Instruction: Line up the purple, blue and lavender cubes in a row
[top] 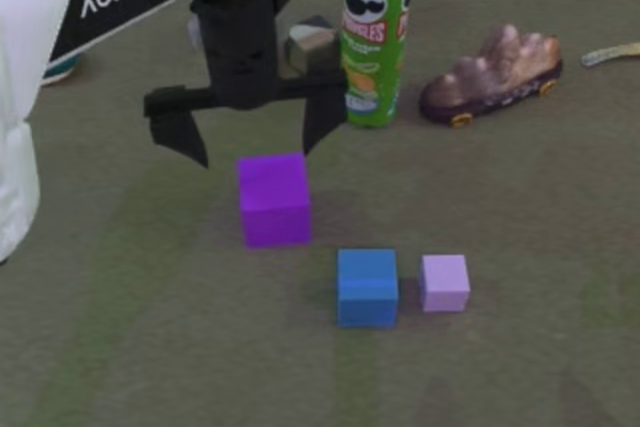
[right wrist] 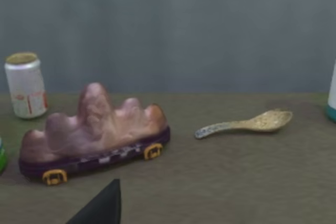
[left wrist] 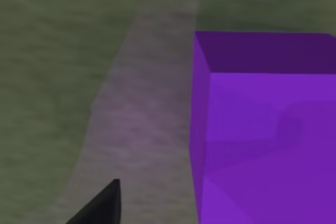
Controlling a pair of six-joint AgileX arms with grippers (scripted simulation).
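The purple cube (top: 273, 199) stands left of centre and fills the right side of the left wrist view (left wrist: 262, 140). The blue cube (top: 367, 287) and the small lavender cube (top: 445, 282) sit side by side nearer the front, a narrow gap between them. The purple cube is behind and to the left of that pair. My left gripper (top: 255, 150) hovers open just behind and above the purple cube, fingers spread wider than it, and one dark fingertip (left wrist: 109, 205) shows beside it. My right gripper (right wrist: 149, 208) is outside the top view. Only one fingertip (right wrist: 109, 205) shows, with nothing held.
A tall green crisps can (top: 378, 37) stands at the back, close to the left gripper. Beside it are a small grey-and-beige cube (top: 312, 44), a lumpy brown toy on wheels (top: 490, 77) and a spoon (top: 612, 52). A white drinks can (right wrist: 25, 85) stands farther off.
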